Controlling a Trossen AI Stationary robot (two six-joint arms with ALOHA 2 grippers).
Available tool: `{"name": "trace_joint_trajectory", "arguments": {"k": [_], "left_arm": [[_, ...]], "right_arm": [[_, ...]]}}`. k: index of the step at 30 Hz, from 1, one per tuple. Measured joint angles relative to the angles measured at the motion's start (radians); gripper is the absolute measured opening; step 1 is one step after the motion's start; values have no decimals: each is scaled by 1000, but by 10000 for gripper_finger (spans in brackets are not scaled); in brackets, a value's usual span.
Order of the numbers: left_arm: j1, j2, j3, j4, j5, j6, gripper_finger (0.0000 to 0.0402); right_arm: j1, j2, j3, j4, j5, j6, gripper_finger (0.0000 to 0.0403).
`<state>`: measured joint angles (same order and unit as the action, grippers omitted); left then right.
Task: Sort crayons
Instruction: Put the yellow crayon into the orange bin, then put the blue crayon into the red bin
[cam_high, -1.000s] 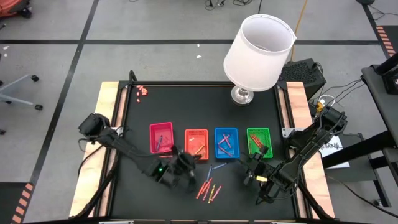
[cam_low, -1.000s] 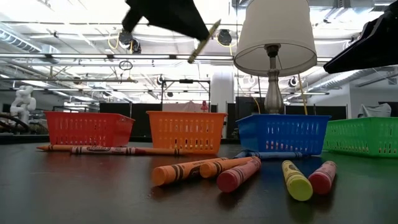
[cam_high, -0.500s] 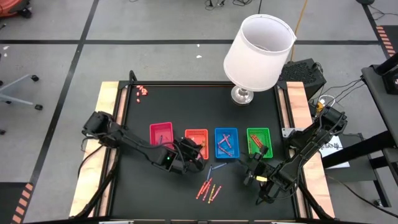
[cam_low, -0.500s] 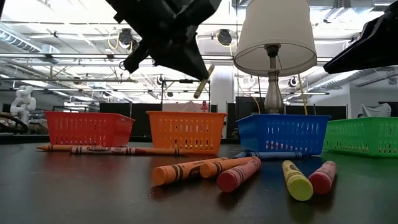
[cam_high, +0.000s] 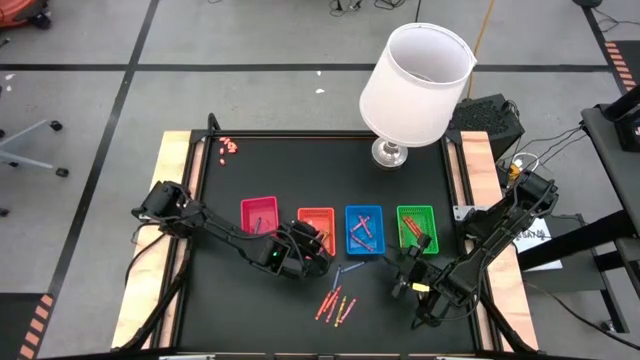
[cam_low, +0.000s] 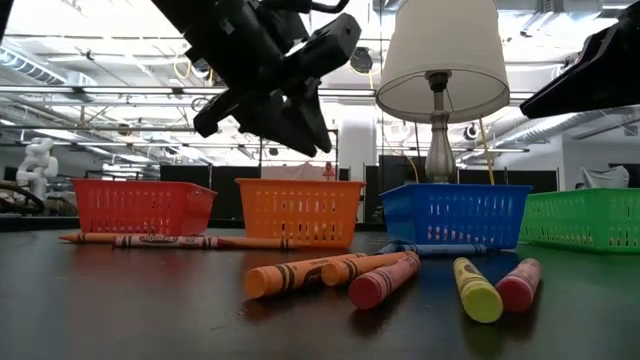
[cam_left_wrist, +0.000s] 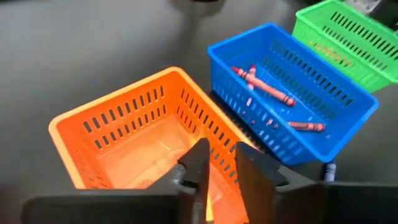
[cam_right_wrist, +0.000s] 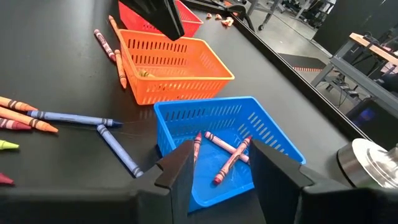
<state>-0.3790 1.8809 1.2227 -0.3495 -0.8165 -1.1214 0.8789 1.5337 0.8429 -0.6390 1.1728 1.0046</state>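
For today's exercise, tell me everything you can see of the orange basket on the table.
The orange basket looks like moulded plastic: rectangular, open-topped, with slotted walls and a plain rim. It stands upright on the black table, second in a row, between the red basket and the blue basket. The left gripper hangs above it, jaws slightly apart. Something yellowish lies inside.

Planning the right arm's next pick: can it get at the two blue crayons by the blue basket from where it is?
Probably yes. The blue crayons lie flat on bare table in front of the blue basket, with nothing over them. The right gripper, fingers apart and empty, hovers nearby; the left gripper is over the orange basket.
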Motion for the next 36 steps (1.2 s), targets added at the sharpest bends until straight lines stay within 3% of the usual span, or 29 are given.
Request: {"name": "trace_joint_trajectory", "arguments": {"k": [5, 9, 17, 28, 33, 36], "left_arm": [[-3, -13, 3, -2, 42, 1, 126], [-51, -29, 62, 1, 65, 75, 134], [-228, -32, 176, 7, -146, 303, 134], [-451, 56, 176, 11, -219, 369, 134], [-483, 102, 175, 23, -234, 335, 134], [-488, 108, 175, 23, -236, 351, 134]], "right_arm": [[0, 0, 0, 1, -4, 0, 141], [0, 0, 0, 15, -27, -25, 141], [0, 0, 0, 173, -36, -185, 141], [-55, 11, 0, 463, -341, -421, 141], [-125, 74, 0, 561, -499, -560, 141], [-164, 112, 0, 559, -524, -594, 141]]}}
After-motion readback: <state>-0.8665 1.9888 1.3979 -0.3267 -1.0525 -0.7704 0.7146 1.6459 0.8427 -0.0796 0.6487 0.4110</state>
